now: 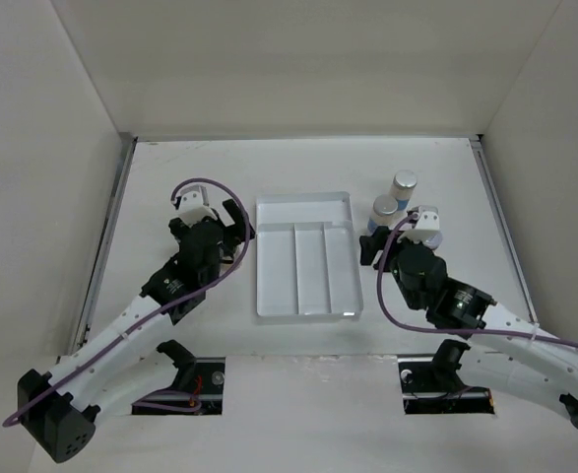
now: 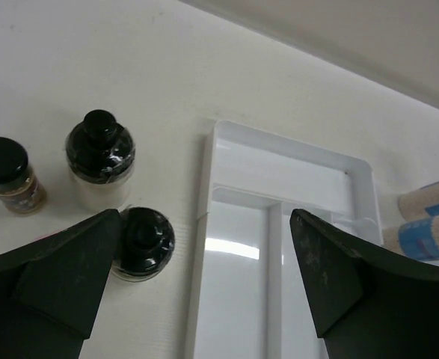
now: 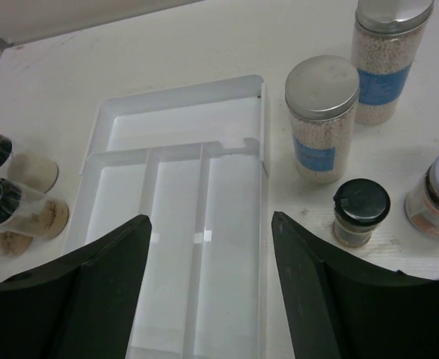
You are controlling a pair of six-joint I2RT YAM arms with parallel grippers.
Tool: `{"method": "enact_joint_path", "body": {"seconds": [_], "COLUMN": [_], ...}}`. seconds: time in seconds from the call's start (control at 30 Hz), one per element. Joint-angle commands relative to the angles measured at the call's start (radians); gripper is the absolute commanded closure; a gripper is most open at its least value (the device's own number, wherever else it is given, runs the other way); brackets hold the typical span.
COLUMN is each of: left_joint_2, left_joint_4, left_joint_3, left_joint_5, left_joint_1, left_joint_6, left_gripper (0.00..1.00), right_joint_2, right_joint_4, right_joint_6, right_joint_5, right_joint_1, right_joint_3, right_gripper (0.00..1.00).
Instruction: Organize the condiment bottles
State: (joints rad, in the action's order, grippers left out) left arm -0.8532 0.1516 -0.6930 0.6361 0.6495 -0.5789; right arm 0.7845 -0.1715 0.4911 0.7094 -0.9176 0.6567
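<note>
The white desk (image 1: 200, 177) carries a white four-compartment tray (image 1: 303, 212) at the centre of the top view. Every compartment is bare, so I judge the sorting not yet begun. The left claw (image 1: 237, 225) hangs at the tray's left edge and the right claw (image 1: 370, 246) at its right edge. Both are spread wide, with nothing gripped.

The condiment bottles stand on the desk in two groups, one on each side of the tray. In the right wrist view, two tall silver-capped bottles (image 3: 322, 112) with blue labels stand upright at the upper right. Below them is a small black-capped bottle (image 3: 360, 211), and a squat bottle (image 3: 437, 191) is cut off by the right edge. In the left wrist view, a brown bottle with a flat dark cap (image 2: 6, 173) sits at the left edge. An upper pointed-cap bottle (image 2: 99, 149) stands beside it, and a nearer pointed-cap bottle (image 2: 144, 241) stands below that.

The nearer pointed-cap bottle is the likely first pick. It stands upright, its long axis vertical, inside the left claw's span at the lower left of the frame. It is close against the inner face of that finger, though whether they touch is not clear from this angle. The span's centre is over the tray's left rim, so the bottle lies left of centre. The claw would need to shift leftward before closing. The left arm is plainly the nearer one, since the right arm is across the tray.
</note>
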Motion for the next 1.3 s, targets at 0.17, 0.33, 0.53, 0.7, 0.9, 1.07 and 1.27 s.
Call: {"method": "enact_joint_path", "body": {"seconds": [0.17,0.33,0.53,0.7,0.9,1.07,1.27], "left_joint_2": [0.046,-0.016,-0.131,-0.204,-0.267,-0.276,-0.259], "left_joint_4": [-0.300,-0.463,-0.604,-0.728,-0.843,-0.854,-0.883], "left_joint_3": [0.058,0.108,0.130,0.162,0.214,0.222,0.243], "left_joint_5": [-0.141,-0.196,-0.199,-0.245,-0.317,-0.319,-0.302], "left_joint_1": [0.092,0.175,0.233,0.224,0.235,0.236,0.226], "left_joint_6": [0.060,0.085,0.143,0.143,0.137,0.137,0.139], "left_gripper": [0.00,0.00,0.00,0.00,0.26,0.34,0.33], "right_joint_2": [-0.004,0.079,0.189,0.340,0.513,0.636,0.731], "right_joint_4": [-0.115,-0.206,-0.234,-0.212,-0.155,-0.111,-0.040], "right_joint_6": [-0.023,-0.060,-0.111,-0.129,-0.143,-0.138,-0.138], "right_joint_5": [0.039,0.047,0.016,-0.157,-0.278,-0.304,-0.340], "right_joint_1": [0.085,0.200,0.406,0.481,0.484,0.520,0.562], "right_joint_3": [0.142,0.253,0.345,0.408,0.465,0.491,0.497], "right_gripper": [0.62,0.85,0.29,0.03,0.00,0.00,0.01]}}
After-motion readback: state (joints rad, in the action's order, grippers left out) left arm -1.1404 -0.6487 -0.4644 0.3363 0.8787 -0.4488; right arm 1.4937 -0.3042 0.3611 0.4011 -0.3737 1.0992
